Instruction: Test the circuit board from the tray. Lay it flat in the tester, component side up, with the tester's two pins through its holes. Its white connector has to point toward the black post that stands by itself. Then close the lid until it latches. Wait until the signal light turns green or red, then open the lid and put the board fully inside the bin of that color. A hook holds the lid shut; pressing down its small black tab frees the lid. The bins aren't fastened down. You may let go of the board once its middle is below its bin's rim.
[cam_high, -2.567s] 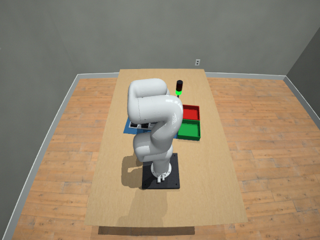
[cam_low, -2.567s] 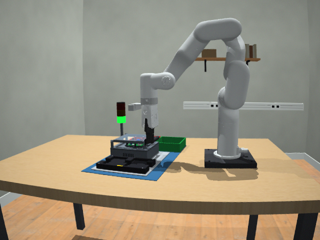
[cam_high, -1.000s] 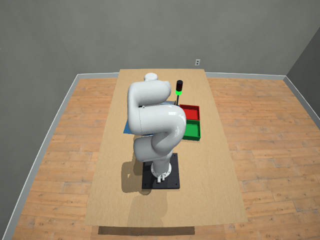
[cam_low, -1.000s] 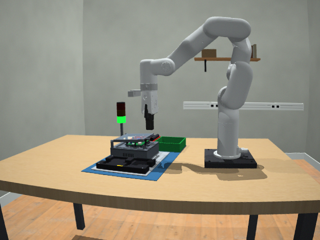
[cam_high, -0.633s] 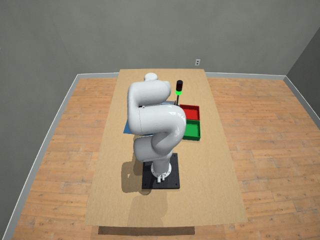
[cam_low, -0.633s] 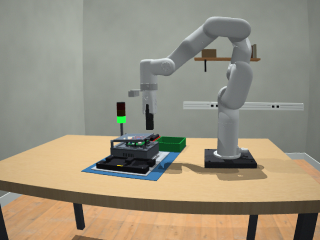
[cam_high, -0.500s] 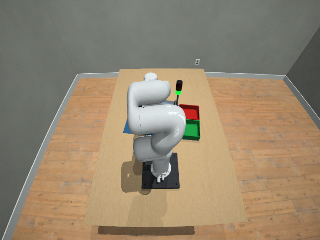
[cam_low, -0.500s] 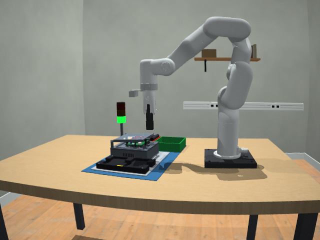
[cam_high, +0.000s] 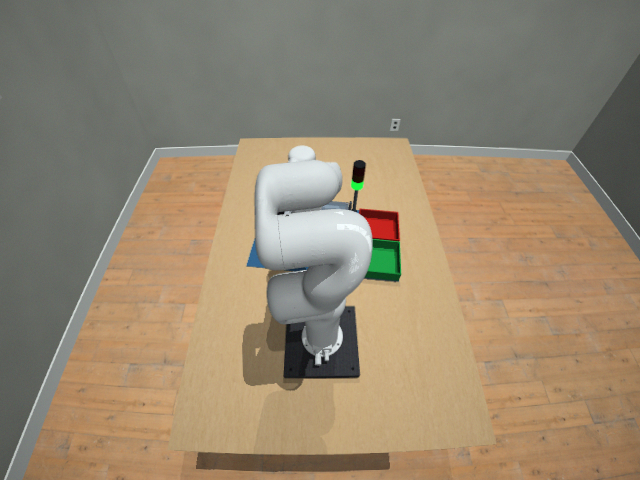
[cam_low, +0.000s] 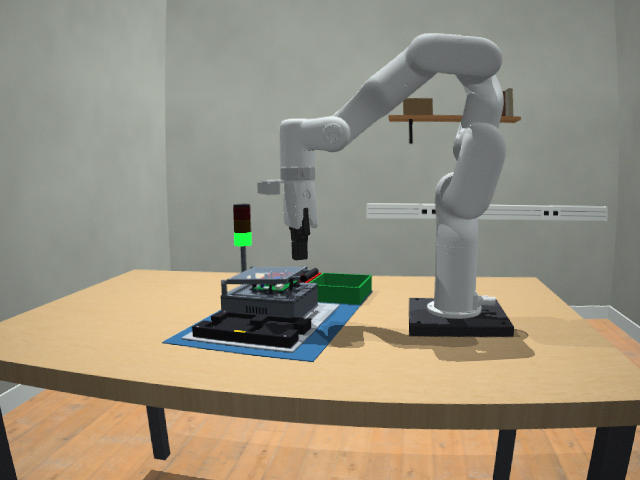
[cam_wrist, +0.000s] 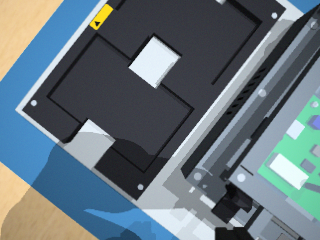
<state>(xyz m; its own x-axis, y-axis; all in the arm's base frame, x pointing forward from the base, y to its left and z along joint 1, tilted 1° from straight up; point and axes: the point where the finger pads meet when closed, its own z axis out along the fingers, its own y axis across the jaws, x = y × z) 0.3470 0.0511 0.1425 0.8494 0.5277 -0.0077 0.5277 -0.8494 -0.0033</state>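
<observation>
My gripper (cam_low: 299, 257) is shut and empty, above the right side of the tester (cam_low: 292, 308) (cam_wrist: 265, 150). The clear lid (cam_low: 256, 274) lies level over the tester. The green circuit board (cam_low: 272, 284) (cam_wrist: 295, 148) lies flat under it, component side up, with its white connector (cam_wrist: 286, 171) in the wrist view. The signal light (cam_high: 357, 184) (cam_low: 242, 239) is lit green. The black tray (cam_low: 242, 336) (cam_wrist: 120, 100) beside the tester holds no board. The green bin (cam_high: 385, 258) (cam_low: 341, 293) and red bin (cam_high: 381, 225) stand side by side. The hook's engagement cannot be made out.
A blue mat (cam_low: 316, 351) (cam_wrist: 30, 67) lies under the tray and tester. The signal light's thin pole (cam_low: 243, 258) rises behind the tester. A black cylindrical part (cam_low: 309, 274) lies between the tester and the bins in the exterior view. The arm hides most of the tester in the top view.
</observation>
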